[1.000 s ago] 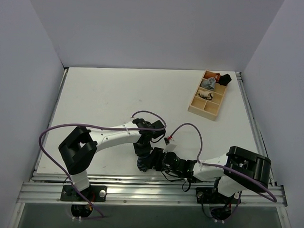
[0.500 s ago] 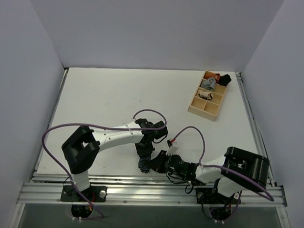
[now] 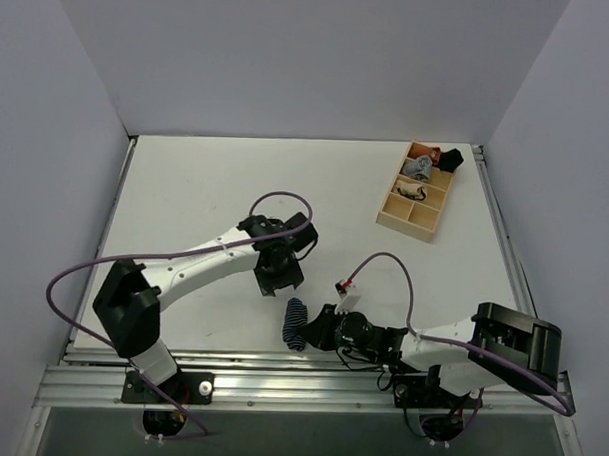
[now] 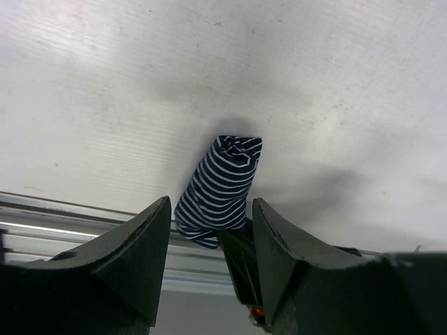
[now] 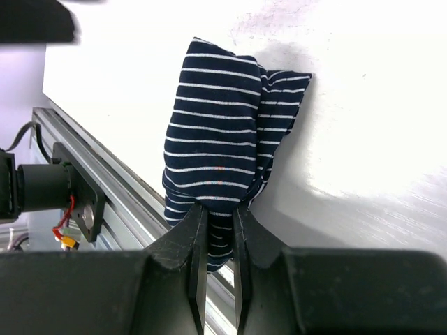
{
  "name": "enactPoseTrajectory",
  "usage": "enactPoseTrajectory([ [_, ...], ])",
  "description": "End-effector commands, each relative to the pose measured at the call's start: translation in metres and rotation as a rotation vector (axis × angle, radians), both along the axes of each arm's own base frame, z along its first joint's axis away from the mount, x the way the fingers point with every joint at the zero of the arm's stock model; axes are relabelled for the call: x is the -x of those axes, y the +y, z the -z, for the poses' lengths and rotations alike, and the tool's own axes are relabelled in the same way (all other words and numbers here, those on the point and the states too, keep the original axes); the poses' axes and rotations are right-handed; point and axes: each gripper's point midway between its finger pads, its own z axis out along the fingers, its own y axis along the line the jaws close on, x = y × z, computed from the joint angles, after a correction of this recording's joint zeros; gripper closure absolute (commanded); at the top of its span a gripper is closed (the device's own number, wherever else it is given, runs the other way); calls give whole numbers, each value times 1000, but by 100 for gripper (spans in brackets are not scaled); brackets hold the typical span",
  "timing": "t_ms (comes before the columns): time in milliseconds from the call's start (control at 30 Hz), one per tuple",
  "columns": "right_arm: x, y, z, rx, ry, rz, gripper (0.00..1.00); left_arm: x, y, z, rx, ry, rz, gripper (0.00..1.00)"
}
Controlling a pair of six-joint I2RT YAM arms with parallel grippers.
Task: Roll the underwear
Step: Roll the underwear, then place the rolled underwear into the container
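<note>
The left gripper (image 4: 211, 208) has let go and drawn back open from the rail (image 3: 230, 359), leaving the underwear (image 5: 216, 132), apparently rolled, just beside that rail, pinched by the right gripper (image 5: 218, 209).

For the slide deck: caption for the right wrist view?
Right gripper pinching the rolled, striped underwear near the edge of the table.

white arms (image 3: 198, 264), black joints (image 3: 132, 307), black left gripper (image 4: 211, 209), purple cables (image 3: 381, 256), perhaps red wiring (image 5: 65, 216).
</note>
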Motion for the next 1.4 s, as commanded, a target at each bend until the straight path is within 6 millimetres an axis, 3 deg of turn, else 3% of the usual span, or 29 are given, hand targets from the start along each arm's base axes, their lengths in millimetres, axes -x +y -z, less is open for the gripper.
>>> enactPoseTrajectory([
  [0,7,-18,15,100,-11,-28,100,6,21,-24,44,-25,8,43],
  [100,3,-15,0,115,-42,-37,100,7,41,-30,73,-41,-17,42],
  [200,-5,-19,-19,143,-93,-30,100,0,57,-50,114,-95,-30,42],
  [267,-16,-19,-46,135,-142,-10,100,-6,62,-69,148,-138,-39,42],
  [300,-17,-24,-48,169,-144,-8,100,-10,66,-76,158,-153,-44,42],
  [333,-24,-19,-76,126,-183,6,100,-11,68,-83,176,-168,-45,42],
  [467,-50,-25,-132,172,-274,51,100,-20,54,-106,295,-207,-1,41],
  [533,-74,-42,-140,287,-308,87,100,-20,44,-116,347,-215,54,41],
  [567,-89,-42,-168,286,-343,117,100,-23,38,-121,375,-236,81,41],
  [600,-113,-65,-170,382,-350,165,100,-23,35,-126,384,-250,117,42],
  [633,-130,-72,-165,449,-333,186,100,-21,31,-129,405,-245,143,42],
  [667,-153,-77,-191,453,-350,235,100,-20,29,-131,412,-250,168,42],
  [700,-179,-107,-190,520,-317,294,100,-18,28,-134,425,-251,184,42],
  [733,-198,-117,-182,575,-279,316,100,-16,25,-136,442,-251,205,42],
  [767,-213,-129,-186,601,-269,352,100,-13,21,-140,469,-247,232,42],
  [800,-230,-139,-207,603,-280,406,100,-11,21,-144,478,-263,250,42],
  [833,-250,-162,-201,635,-237,477,100,-8,22,-142,479,-258,259,42],
  [900,-272,-174,-207,645,-211,540,100,-3,25,-146,495,-265,270,42],
  [1000,-290,-202,-208,721,-199,664,100,2,29,-152,513,-278,283,41],
  [1067,-298,-222,-190,775,-159,710,100,2,33,-153,496,-288,302,41],
  [1167,-305,-235,-161,823,-141,694,100,-6,40,-153,478,-283,307,41],
  [1367,-323,-230,-120,854,-146,594,100,-22,38,-152,481,-272,292,41],
])
